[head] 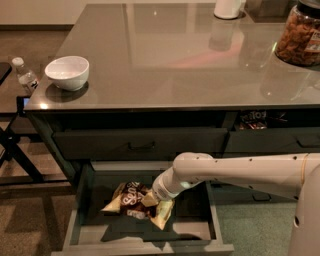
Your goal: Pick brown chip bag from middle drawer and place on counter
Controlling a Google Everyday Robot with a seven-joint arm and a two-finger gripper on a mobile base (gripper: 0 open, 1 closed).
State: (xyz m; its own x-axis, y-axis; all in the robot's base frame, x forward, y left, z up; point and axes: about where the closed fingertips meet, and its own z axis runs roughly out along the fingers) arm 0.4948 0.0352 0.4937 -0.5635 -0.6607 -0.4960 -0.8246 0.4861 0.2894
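The brown chip bag (129, 199), dark brown with pale yellow edges, is in the open middle drawer (95, 232) below the counter (165, 60). My gripper (150, 200) reaches down into the drawer from the right and is shut on the bag's right side. The bag hangs tilted a little above the drawer floor and casts a shadow under itself. My white arm (240, 172) crosses the drawer's right half. The fingertips are partly hidden by the bag.
A white bowl (67, 72) sits at the counter's left edge. A clear jar of orange-brown snacks (300, 35) and a white container (229, 7) stand at the back right. A shut drawer with a handle (140, 145) is above the open one. A water bottle (25, 77) stands on the left.
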